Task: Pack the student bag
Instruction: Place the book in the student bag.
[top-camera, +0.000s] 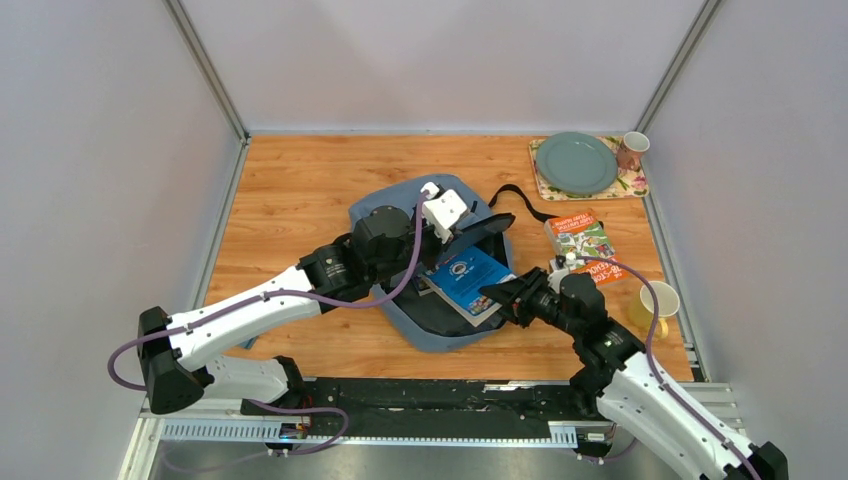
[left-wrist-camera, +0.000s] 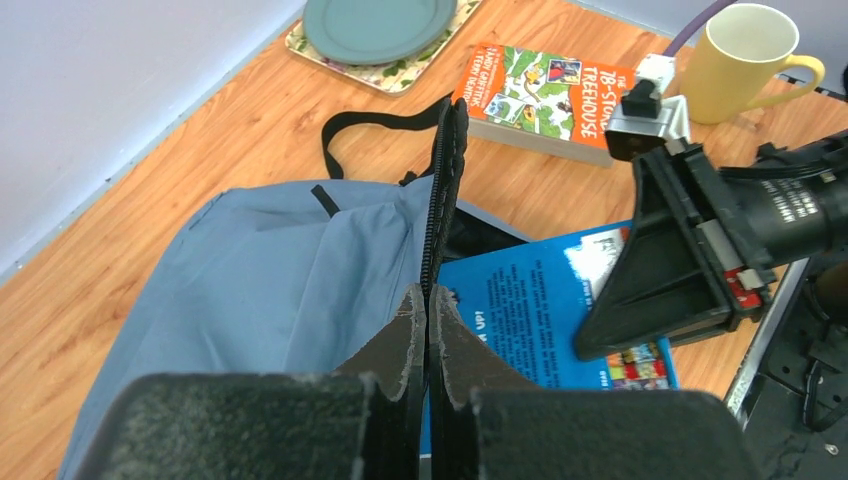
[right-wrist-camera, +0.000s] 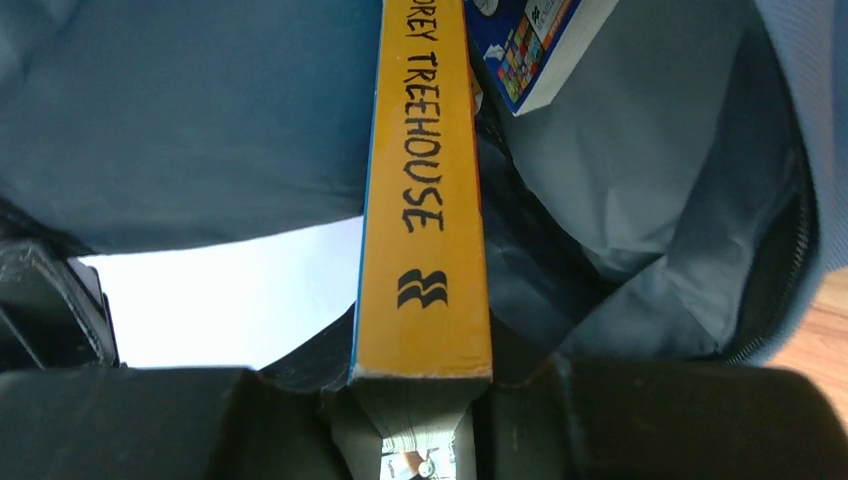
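From overhead, lifting the mouth of the student bag (top-camera: 445, 335) with the left gripper (top-camera: 465, 233) and putting a blue-covered book (top-camera: 465, 278) into that mouth with the right gripper; packing seemingly underway, a loose book (top-camera: 578, 240) lying behind that hand. From the left wrist, pinched shut on the dark zip edge (left-wrist-camera: 440, 190), "78-Storey Treehouse" legible well ahead. From the right wrist, clamped on an orange-spined book (right-wrist-camera: 425, 200) lettered "…REY TREEHOUSE".
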